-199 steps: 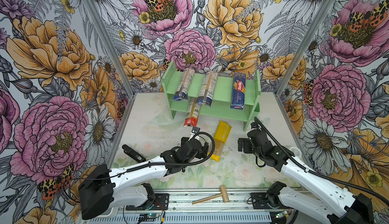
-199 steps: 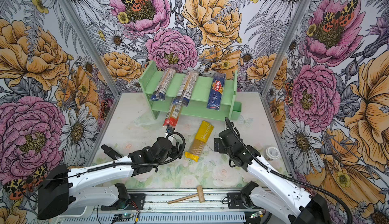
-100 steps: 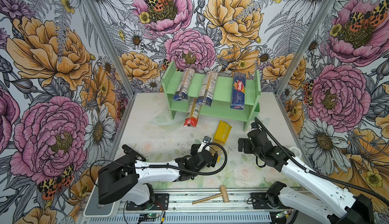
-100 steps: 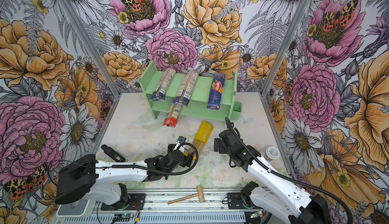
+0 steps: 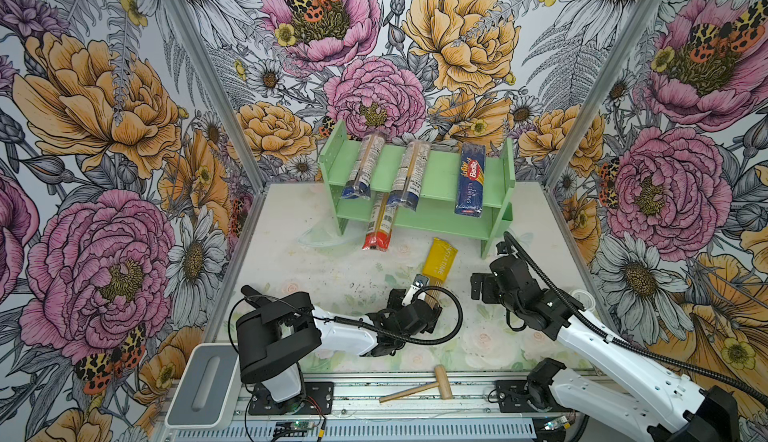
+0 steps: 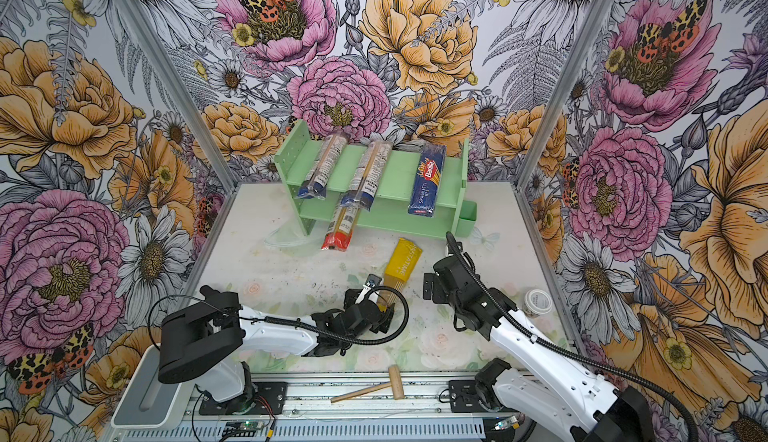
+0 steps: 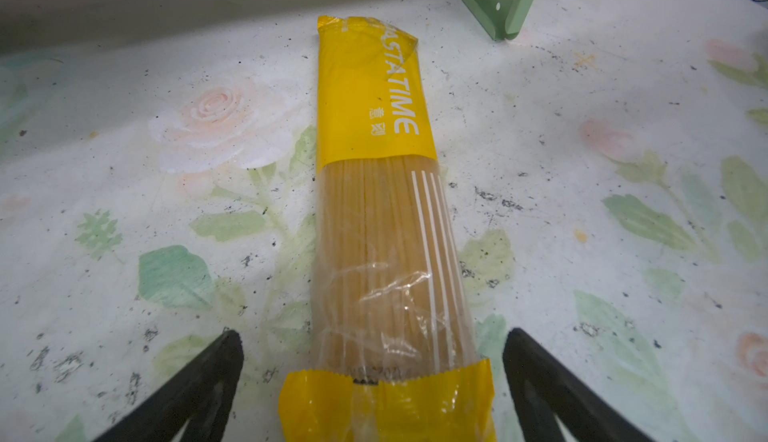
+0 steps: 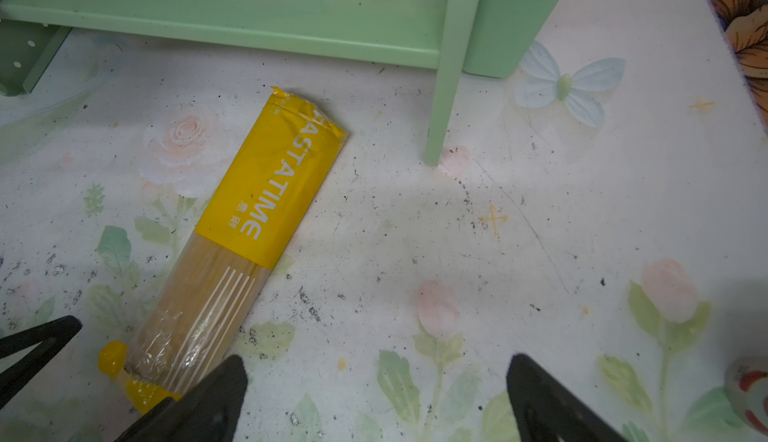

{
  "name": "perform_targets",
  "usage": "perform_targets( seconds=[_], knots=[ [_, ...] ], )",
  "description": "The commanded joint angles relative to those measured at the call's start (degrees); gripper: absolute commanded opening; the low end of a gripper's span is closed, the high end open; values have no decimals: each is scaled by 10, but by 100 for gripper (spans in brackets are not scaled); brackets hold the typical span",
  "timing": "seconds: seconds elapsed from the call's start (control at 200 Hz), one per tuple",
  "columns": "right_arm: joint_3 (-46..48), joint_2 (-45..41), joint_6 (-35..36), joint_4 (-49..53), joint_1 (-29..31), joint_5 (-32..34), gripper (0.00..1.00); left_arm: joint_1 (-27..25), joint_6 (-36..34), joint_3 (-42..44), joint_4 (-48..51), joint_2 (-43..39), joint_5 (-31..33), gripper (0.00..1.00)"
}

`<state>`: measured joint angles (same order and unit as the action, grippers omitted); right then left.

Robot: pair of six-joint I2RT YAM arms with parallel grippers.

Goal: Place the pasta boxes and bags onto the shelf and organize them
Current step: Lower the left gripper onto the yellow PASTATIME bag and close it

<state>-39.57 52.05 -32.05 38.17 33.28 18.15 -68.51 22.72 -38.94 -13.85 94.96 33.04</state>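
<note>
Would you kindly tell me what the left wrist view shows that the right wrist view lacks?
Left wrist only: both fingers of the open left gripper, straddling the yellow bag. Right wrist only: the open right gripper over bare table; the side bin and lower tier of the shelf. Both: the yellow bag lying flat and the shelf.

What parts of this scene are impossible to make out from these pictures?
Yellow bag: near end hidden beneath the left gripper, both top views.
Red-ended bag: far end hidden under the shelf's upper board, both top views.
Small jar: label too small in top views; cut off by the edge, right wrist view.
</note>
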Motion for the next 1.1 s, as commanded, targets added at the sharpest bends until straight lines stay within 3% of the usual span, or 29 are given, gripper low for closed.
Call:
perform_targets(
  seconds=[0.0,0.55,0.911,1.096],
  knots=[
    [-4,-11,-6,6,-3,3,99,-5,16,-23,-27,16,0,99],
    [2,-16,-9,10,-3,10,99,-5,43,-47,-33,88,13,96],
    [2,-18,-10,11,-4,10,100,0,49,-54,-20,116,13,79],
    [3,-21,-10,13,-4,11,100,6,53,-67,0,121,12,77]
  ],
)
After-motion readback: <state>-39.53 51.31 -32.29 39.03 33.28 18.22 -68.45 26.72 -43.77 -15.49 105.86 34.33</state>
